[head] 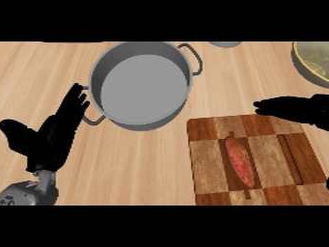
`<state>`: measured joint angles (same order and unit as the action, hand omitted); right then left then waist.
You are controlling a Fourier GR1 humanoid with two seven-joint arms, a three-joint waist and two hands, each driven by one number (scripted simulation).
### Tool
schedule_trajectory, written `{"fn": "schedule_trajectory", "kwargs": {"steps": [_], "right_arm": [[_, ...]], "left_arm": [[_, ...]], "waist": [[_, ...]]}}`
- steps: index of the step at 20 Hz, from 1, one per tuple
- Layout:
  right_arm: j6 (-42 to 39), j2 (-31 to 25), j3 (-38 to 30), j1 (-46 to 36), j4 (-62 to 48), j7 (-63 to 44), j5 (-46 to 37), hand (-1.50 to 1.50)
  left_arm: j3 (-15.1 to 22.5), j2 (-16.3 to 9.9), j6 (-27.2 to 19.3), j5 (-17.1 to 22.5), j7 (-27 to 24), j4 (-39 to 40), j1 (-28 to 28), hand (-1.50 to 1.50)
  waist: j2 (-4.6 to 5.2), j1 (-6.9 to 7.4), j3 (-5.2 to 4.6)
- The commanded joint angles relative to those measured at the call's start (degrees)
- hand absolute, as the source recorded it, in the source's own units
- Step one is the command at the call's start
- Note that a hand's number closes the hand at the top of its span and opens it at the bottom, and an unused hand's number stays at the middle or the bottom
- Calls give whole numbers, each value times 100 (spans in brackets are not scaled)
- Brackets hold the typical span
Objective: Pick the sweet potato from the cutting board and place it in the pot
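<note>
One sweet potato (239,161) on cutting board (217,144); one pot (144,86); right hand (306,110) possibly open.

A brass-coloured bowl (323,65) sits at the right edge of the wooden counter (24,77), partly cut off by the frame. At the top edge a small grey object (226,44) peeks in (too little shows to name it).
</note>
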<state>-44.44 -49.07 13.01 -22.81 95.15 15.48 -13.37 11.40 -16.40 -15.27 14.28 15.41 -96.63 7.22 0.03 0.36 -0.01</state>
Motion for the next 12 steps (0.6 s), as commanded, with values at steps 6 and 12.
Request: {"fn": "schedule_trajectory", "kwargs": {"steps": [6,12], "right_arm": [[-293,393,59,53,-21,-62,-1071,-150],[-38,926,-108,614,229,47,-1468,-150]], "left_arm": [[-249,72,135,-222,361,-221,95,0],[-357,262,504,-190,147,-124,-159,0]], "waist": [[-4,-17,1],[-6,-25,1]]}}
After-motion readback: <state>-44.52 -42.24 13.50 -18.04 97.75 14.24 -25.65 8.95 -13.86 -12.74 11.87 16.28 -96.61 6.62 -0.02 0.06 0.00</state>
